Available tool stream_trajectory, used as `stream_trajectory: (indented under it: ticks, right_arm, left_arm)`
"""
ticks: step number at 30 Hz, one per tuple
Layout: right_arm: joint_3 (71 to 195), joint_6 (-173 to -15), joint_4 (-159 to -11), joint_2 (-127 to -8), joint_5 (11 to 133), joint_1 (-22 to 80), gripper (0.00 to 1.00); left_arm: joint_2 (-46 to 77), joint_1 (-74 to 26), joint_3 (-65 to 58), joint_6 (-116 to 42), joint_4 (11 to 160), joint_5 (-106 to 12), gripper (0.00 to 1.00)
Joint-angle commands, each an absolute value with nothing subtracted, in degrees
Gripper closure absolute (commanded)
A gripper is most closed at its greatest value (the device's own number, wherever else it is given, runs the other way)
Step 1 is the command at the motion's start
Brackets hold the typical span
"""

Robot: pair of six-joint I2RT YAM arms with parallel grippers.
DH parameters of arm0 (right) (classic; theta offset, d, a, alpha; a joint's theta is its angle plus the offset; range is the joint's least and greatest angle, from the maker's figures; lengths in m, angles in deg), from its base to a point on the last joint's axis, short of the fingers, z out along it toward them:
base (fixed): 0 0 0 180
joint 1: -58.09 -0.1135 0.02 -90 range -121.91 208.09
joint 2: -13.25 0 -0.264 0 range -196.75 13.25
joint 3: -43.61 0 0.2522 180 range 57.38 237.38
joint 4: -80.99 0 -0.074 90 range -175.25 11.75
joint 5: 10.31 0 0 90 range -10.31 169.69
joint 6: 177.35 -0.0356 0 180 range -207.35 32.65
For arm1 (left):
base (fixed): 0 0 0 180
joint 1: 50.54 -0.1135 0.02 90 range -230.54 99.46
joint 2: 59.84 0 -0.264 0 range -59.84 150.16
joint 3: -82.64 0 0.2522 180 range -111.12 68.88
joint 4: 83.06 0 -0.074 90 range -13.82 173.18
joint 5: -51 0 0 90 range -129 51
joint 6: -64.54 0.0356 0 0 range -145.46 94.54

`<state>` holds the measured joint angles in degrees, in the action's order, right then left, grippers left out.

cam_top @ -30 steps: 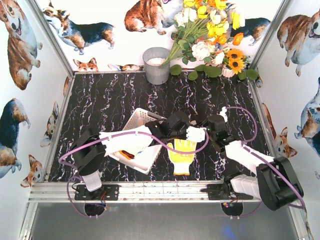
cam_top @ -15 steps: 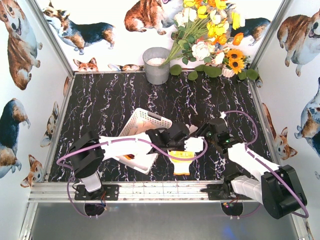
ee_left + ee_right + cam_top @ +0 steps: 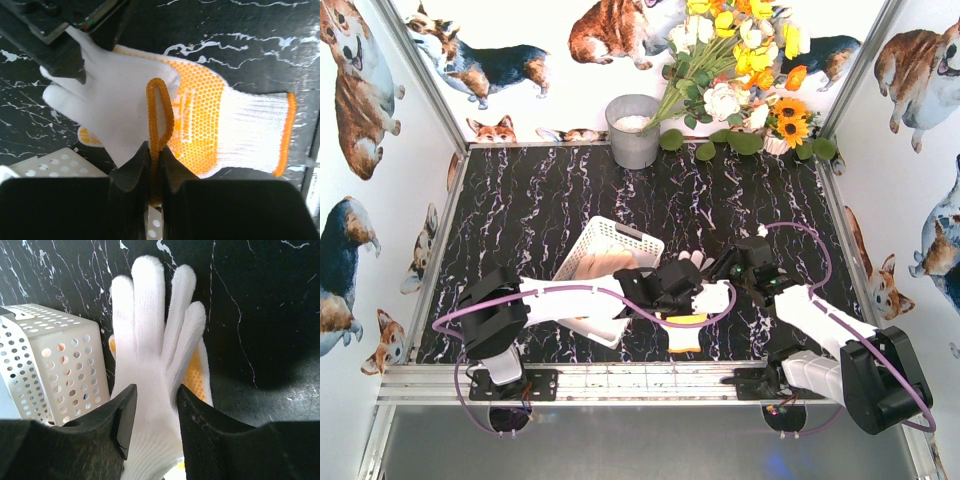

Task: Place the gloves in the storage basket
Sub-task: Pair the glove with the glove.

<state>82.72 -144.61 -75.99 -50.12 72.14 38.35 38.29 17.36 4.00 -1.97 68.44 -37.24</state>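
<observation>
Stretched low and nearly flat from the near-left base, with the left arm crossing the near side of the white perforated plastic basket [image 3: 620,230] and ending right of it at the left gripper [image 3: 154,150]. Pinching there, with jaws pressed together, the upright orange cuff loop of a plain white knit glove [image 3: 115,95].

Bent at the elbow on the right arm, angling from the near-right base toward the far left, with the right gripper [image 3: 156,392] meeting the other over the same glove. Straddling its palm with parted jaws, with 4 fingers stretched flat beyond them, beside the basket's lattice wall.

Underneath, flat on the black marble-patterned tabletop [image 3: 550,200]: an orange-dotted white knit glove [image 3: 235,120], orange cuff toward the near edge. Both outside the basket, just right of it, between the 2 arms.
</observation>
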Motion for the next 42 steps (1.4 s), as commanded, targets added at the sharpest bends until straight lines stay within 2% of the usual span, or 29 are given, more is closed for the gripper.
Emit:
stream_trajectory:
  ticks: [1,12,18,22,26,31,34,36,39,42]
  right_arm:
    - [83.0,-143.8,-77.0,-49.9,71.5,38.6,0.59]
    - [83.1,-142.1,-75.9,-47.6,69.2,38.6,0.53]
    - [84.2,-139.3,-71.9,-45.1,68.8,38.6,0.42]
    - [85.2,-138.1,-67.9,-43.4,69.5,38.6,0.38]
    - [86.0,-137.8,-63.9,-41.2,68.5,38.6,0.35]
    - [90.0,-135.8,-53.4,-39.7,66.4,38.6,0.28]
    - [93.0,-134.4,-46.1,-39.1,65.3,38.6,0.25]
    - [94.2,-134.2,-42.8,-38.7,64.2,38.6,0.25]
    - [94.3,-134.7,-40.1,-38.1,62.8,38.6,0.25]
    - [92.7,-135.1,-39.9,-37.5,62.3,38.6,0.28]
  left_arm:
    - [36.1,19.3,4.6,-7.5,69.3,-39.0,1.00]
    - [35.1,23.2,5.5,-18.5,70.9,-35.7,1.00]
    - [35.2,24.9,7.1,-23.9,70.4,-38.2,1.00]
    - [35.2,26.8,8.7,-26.8,72.7,-40.1,0.96]
    - [34.1,27.0,10.3,-29.6,74.5,-40.5,0.77]
    - [28.5,26.9,11.5,-33.8,75.6,-39.5,0.43]
    - [25.7,26.1,11.2,-39.0,74.9,-37.5,0.35]
    - [25.1,24.2,10.5,-44.0,73.2,-36.2,0.36]
    - [25.6,20.3,9.5,-52.3,71.0,-36.8,0.46]
    - [26.5,18.0,8.9,-60.4,71.7,-37.7,0.51]
